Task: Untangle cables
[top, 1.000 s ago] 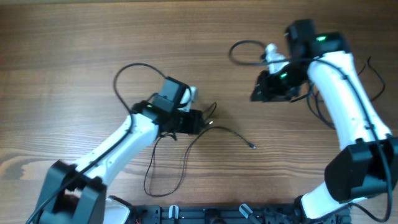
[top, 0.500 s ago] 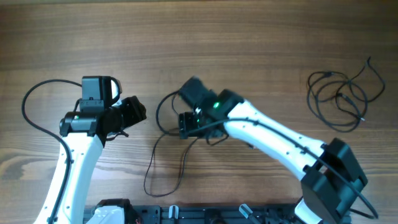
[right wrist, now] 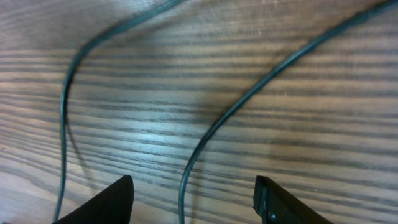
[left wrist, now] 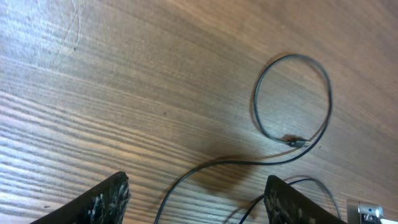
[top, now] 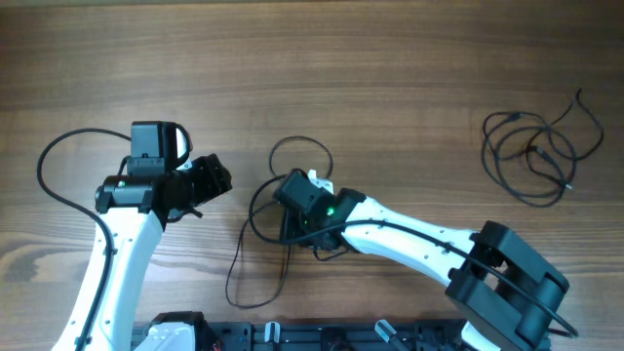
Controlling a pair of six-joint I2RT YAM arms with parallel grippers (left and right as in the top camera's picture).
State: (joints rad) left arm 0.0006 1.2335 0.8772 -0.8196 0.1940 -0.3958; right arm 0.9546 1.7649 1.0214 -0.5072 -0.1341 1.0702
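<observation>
Right wrist view: right gripper [right wrist: 193, 190] spread wide, empty, over cables [right wrist: 267, 78]

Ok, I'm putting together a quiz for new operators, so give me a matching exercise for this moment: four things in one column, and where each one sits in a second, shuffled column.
Things
1. left gripper
2. right gripper
3. coiled cable
4. small round loop

Places
A. far right of the table, apart from both grippers
B. middle of the table, open, with a cord running between its fingers
C. left of the middle, open, holding nothing
D. flat on the wood, just above the right gripper in the overhead view

Pairs: 1-C, 2-B, 3-A, 4-D
</observation>
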